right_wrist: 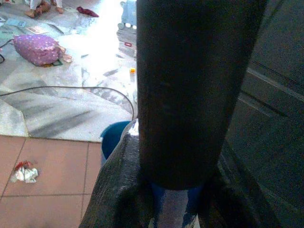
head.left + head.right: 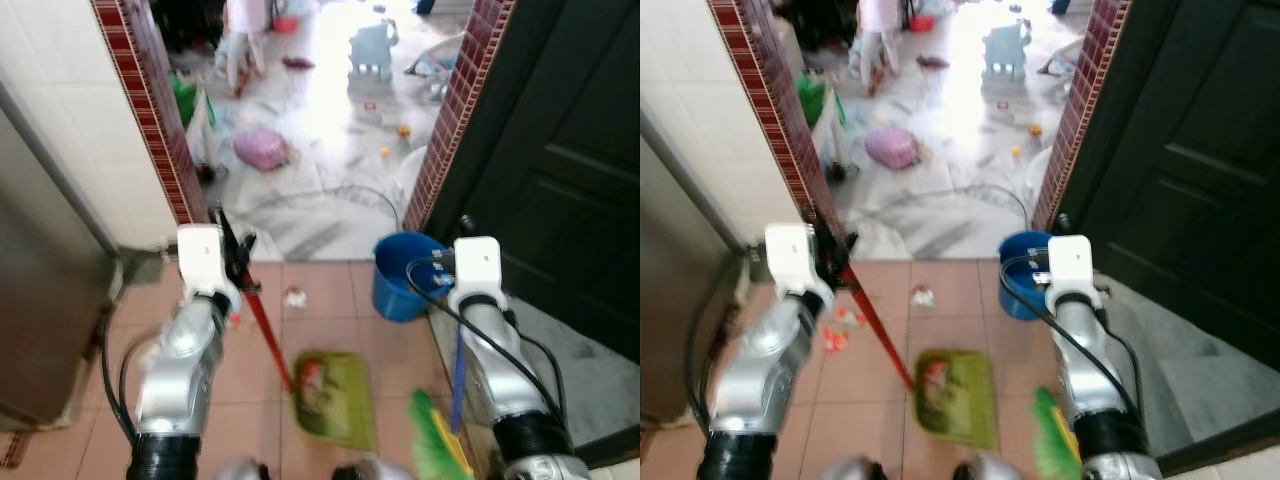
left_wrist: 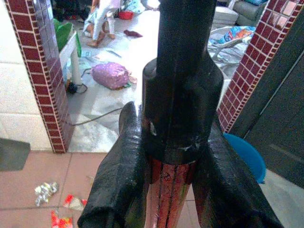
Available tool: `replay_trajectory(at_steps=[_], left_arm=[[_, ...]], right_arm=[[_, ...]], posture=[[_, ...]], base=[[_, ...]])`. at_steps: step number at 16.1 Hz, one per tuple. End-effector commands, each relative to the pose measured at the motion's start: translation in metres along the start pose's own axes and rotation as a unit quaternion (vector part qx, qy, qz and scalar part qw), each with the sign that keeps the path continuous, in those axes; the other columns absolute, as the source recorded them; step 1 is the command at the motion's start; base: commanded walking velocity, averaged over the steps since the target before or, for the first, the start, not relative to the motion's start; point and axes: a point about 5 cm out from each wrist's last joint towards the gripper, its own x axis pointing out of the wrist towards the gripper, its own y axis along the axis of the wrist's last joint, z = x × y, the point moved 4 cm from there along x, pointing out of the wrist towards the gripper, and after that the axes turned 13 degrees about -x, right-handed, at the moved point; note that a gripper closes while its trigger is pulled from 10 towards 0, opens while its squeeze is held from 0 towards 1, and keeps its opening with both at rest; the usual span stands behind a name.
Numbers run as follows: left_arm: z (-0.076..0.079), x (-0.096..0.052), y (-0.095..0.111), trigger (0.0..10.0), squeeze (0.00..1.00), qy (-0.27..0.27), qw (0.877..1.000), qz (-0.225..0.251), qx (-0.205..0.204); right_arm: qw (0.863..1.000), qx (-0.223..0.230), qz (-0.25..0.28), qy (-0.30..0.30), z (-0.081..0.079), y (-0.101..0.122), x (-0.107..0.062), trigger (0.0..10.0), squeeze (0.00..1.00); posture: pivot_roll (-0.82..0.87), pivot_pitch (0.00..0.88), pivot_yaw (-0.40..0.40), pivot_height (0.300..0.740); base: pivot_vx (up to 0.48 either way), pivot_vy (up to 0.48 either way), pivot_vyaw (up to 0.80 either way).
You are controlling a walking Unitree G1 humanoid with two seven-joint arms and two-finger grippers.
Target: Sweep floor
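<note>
Dustpan (image 2: 335,398) below left gripper (image 3: 166,190) clamped on its red handle (image 2: 265,330); right gripper (image 1: 173,199) clamped on broom's blue handle (image 2: 457,385), green bristles (image 2: 435,450) cut off, blurred.

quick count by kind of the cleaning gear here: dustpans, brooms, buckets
dustpan on the red handle held by the left gripper: 1
broom, its blue handle in the right gripper: 1
blue bucket: 1
total: 3

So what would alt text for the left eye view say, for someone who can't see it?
Two silver robot arms reach over a tiled floor: the left gripper holds a red-handled green dustpan, the right gripper a blue-handled broom. Litter scraps and a blue bucket lie ahead, before a cluttered room.
</note>
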Motion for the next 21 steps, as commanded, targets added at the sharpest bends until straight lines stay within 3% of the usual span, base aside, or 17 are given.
replay_trajectory(at_steps=[1, 17, 18, 19, 21], left_arm=[[0.001, 0.001, 0.016, 10.0, 0.00, -0.001, 0.999, 0.033, 0.001], [0.000, 0.001, 0.016, 10.0, 0.00, 0.003, 0.999, 0.034, -0.003], [-0.005, 0.006, 0.106, 10.0, 0.00, 0.037, 0.983, 0.177, -0.014], [-0.009, 0.003, 0.136, 10.0, 0.00, 0.057, 0.973, 0.224, -0.020], [-0.024, 0.005, 0.100, 10.0, 0.00, 0.069, 0.983, 0.167, 0.006]], right_arm=[[1.000, -0.008, 0.009, -0.004, 0.004, 0.005, 0.000, 10.0, 0.00], [1.000, -0.008, 0.007, -0.006, 0.005, 0.003, 0.000, 10.0, 0.00], [1.000, -0.011, 0.009, -0.001, 0.004, 0.005, 0.004, 10.0, 0.00], [1.000, -0.008, 0.016, 0.000, 0.004, 0.008, 0.007, 10.0, 0.00], [0.999, 0.015, 0.042, 0.004, 0.001, 0.021, 0.008, 10.0, 0.00]], posture=[[-0.05, 0.000, -0.003, 0.740], [-0.05, 0.000, -0.005, 0.740], [-0.04, 0.000, -0.025, 0.740], [-0.04, 0.000, -0.023, 0.740], [-0.03, 0.000, -0.019, 0.740]], base=[[0.000, 0.000, 0.00], [0.000, 0.000, 0.00], [0.000, 0.000, -0.80], [0.000, 0.000, 0.00], [0.000, 0.000, 0.00]])
